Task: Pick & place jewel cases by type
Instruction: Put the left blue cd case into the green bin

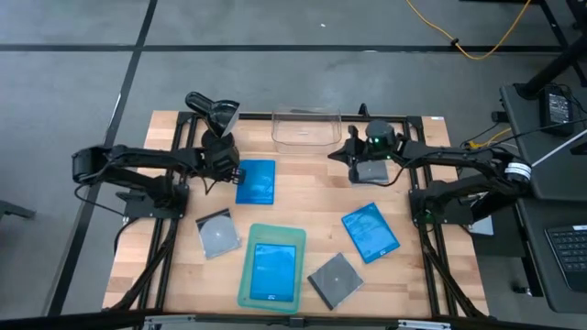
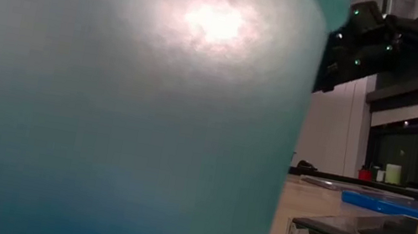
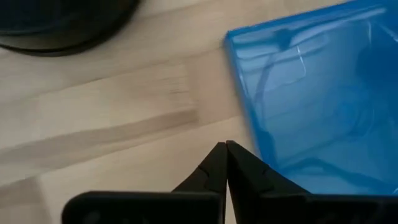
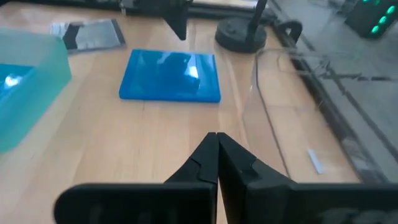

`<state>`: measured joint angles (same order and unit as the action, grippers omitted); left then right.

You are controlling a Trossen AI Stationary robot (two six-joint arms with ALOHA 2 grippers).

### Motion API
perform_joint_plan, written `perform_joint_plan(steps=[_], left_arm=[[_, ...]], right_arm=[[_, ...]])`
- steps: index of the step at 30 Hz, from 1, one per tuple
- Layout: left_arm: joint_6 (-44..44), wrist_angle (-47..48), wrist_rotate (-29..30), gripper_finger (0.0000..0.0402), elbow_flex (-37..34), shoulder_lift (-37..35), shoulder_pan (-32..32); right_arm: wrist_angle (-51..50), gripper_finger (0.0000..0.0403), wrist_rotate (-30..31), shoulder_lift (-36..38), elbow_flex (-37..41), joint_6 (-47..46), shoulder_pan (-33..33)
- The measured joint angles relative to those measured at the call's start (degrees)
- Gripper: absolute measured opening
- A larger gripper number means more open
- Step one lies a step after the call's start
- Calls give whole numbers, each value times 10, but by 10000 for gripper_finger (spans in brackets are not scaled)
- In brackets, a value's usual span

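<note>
One blue jewel case (image 1: 273,271) already lies in the green tray (image 1: 248,291). The other blue cases (image 1: 256,181) and (image 1: 371,232) and the grey ones (image 1: 216,235), (image 1: 334,278), (image 1: 371,171) are still out on the table (image 1: 431,275), so most sorting remains. The left gripper (image 3: 226,147) is clenched empty just beside the far blue case; the right gripper (image 4: 215,137), also clenched empty, hovers near the clear bin (image 1: 306,128)

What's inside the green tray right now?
One blue case lies flat inside the green tray, filling most of it. Whether anything sits beneath that case is hidden. The other cases lie on the table outside it.
</note>
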<state>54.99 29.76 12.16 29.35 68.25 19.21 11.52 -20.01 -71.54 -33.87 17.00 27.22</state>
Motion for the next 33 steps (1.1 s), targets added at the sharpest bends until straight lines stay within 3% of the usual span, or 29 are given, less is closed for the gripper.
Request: perform_joint_plan(steps=[11,27,33], left_arm=[[13,-137,-43,1,1,106,-6],[30,-225,-72,1,59,181,-44],[29,-243,-79,2,83,211,-47]], right_arm=[[-11,6,-7,-27,0,24,0],[-79,6,-7,-28,34,41,0],[-89,6,-25,-62,34,10,0]])
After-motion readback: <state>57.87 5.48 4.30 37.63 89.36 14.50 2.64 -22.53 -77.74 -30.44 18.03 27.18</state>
